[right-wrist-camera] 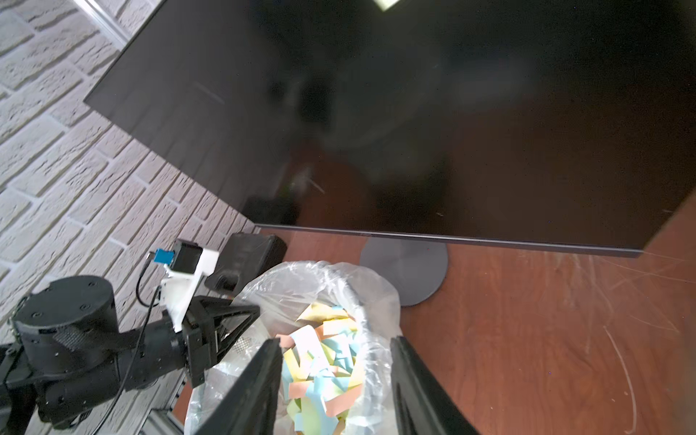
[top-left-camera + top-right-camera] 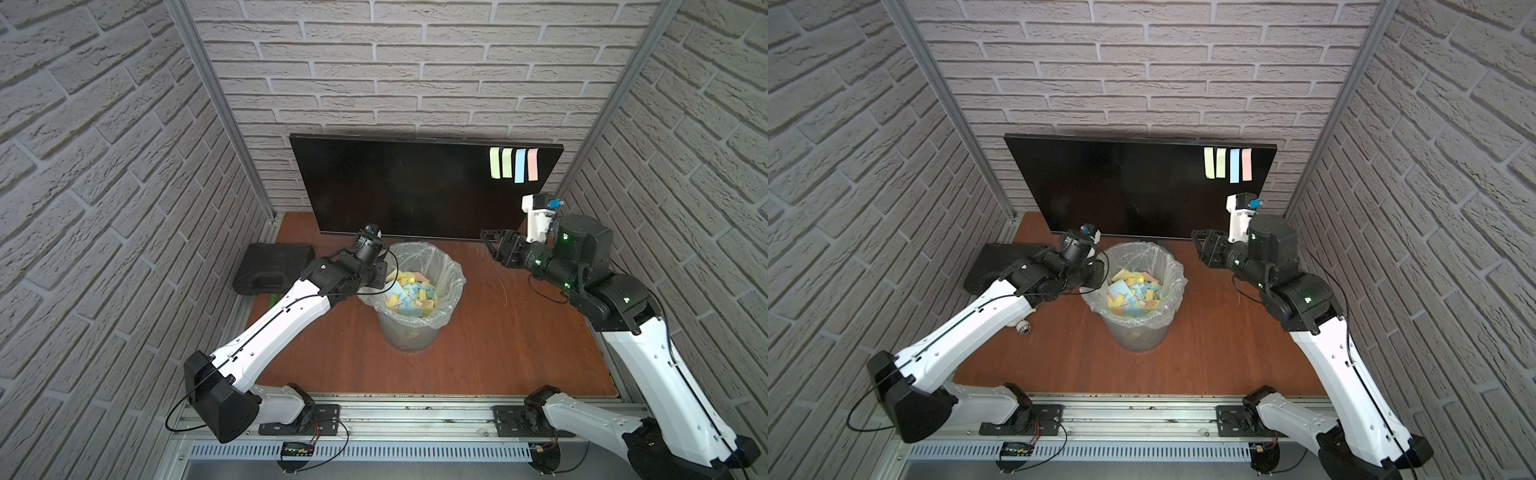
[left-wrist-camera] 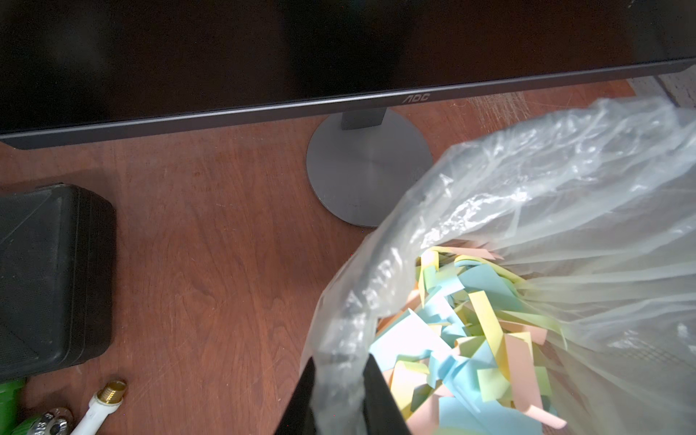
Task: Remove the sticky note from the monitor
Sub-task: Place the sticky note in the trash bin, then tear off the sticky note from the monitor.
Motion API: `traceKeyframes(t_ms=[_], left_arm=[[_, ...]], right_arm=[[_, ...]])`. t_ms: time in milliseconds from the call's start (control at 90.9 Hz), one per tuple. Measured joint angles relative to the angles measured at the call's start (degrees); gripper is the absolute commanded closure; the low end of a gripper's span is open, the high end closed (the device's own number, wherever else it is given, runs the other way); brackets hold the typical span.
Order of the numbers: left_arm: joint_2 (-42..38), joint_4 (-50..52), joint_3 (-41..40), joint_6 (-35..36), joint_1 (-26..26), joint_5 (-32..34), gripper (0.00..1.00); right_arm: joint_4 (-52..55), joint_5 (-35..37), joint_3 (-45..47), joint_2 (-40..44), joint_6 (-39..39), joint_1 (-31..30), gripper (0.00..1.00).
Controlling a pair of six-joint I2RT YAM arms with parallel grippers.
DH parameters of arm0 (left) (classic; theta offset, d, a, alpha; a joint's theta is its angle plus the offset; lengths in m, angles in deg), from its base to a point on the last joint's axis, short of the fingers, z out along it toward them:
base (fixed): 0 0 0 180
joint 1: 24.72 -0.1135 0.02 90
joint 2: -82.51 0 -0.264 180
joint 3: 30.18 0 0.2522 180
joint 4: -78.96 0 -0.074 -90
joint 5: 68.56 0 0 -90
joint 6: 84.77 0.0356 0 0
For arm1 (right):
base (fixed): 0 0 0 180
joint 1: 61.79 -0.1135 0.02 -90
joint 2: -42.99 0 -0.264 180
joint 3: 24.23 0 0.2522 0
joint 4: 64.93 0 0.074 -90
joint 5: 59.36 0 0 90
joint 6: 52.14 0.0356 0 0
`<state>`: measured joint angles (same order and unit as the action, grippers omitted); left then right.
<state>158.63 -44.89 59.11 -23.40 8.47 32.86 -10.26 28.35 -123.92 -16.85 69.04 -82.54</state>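
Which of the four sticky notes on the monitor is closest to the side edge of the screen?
The pink sticky note, last in the row near the upper corner of the monitor. The blue note is next to it, and the others sit farther in.

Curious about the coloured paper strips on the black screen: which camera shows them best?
Both top views: all four pastel sticky notes show whole on the wide black monitor. The left wrist view shows none of them; the right wrist view, perhaps a pale sliver.

The left arm (image 2: pixel 274 328) reaches forward and low, its gripper (image 3: pixel 339 406) with fingers clamped on the bin (image 2: pixel 409 336) rim. The right arm (image 2: pixel 648 365) is raised and bent, its gripper (image 1: pixel 335 391) half open, empty, pointing toward the left arm.
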Motion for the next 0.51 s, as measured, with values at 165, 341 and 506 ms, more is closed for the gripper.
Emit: traceKeyframes(t_ms=[165, 341, 506], left_arm=[[0.0, 0.0, 0.0, 0.0, 0.0, 0.0, 0.80], [0.0, 0.0, 0.0, 0.0, 0.0, 0.0, 0.80], [0.0, 0.0, 0.0, 0.0, 0.0, 0.0, 0.80]], right_arm=[[0.5, -1.6, -0.3, 2.4, 3.0, 8.2, 0.51], [-2.2, -7.4, -0.7, 0.8, 8.0, 16.6, 0.52], [-11.6, -16.8, 2.6, -0.7, 17.0, 25.4, 0.51]])
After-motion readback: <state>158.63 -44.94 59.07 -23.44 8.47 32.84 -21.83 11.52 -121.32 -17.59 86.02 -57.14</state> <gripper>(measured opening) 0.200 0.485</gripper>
